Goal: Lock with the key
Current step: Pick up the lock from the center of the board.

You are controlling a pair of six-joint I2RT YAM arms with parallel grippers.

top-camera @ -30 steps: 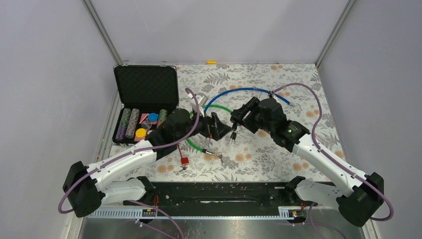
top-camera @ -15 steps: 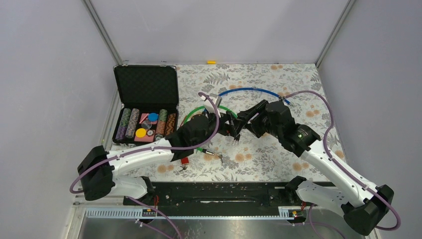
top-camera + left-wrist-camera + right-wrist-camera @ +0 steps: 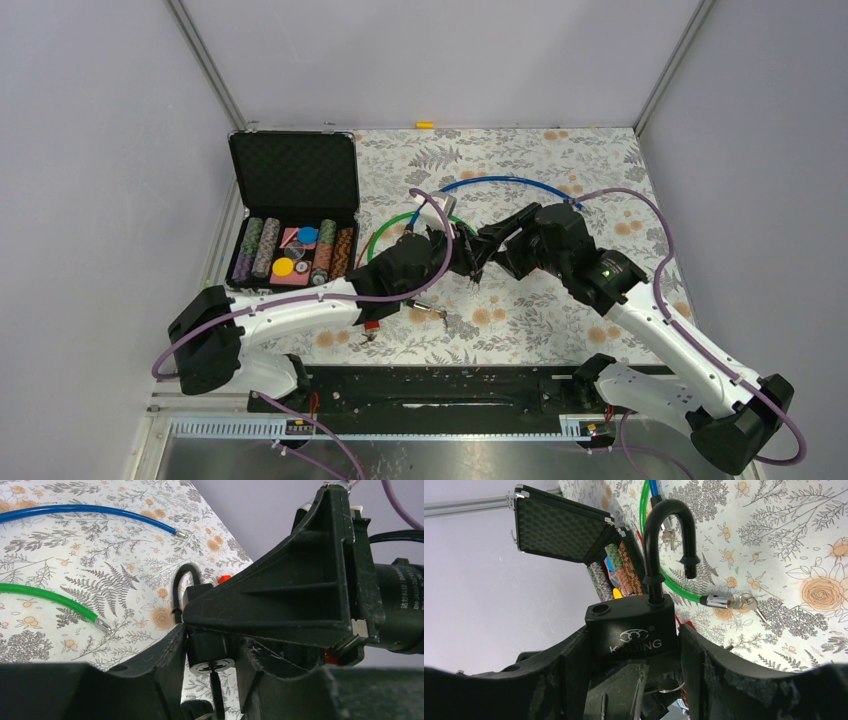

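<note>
My right gripper [image 3: 633, 634] is shut on the body of a black padlock [image 3: 631, 625] and holds it off the table, with the shackle [image 3: 669, 530] swung open. In the top view the two grippers meet over the middle of the mat, where the right gripper [image 3: 492, 250] faces the left gripper [image 3: 462, 260]. The key [image 3: 216, 690] sticks out of the silver keyhole [image 3: 212, 664] in the padlock's underside. My left gripper [image 3: 212, 650] is open, its fingers close on either side of the key with narrow gaps showing.
An open case of poker chips [image 3: 293, 210] lies at the left. A green cable [image 3: 373, 243] and a blue cable [image 3: 500, 181] curve across the floral mat. A small red lock [image 3: 372, 323] and loose keys [image 3: 450, 318] lie near the front.
The left arm has swung right, up to the padlock, and its jaws have narrowed round the key. The right arm shifted slightly right, still holding the padlock.
</note>
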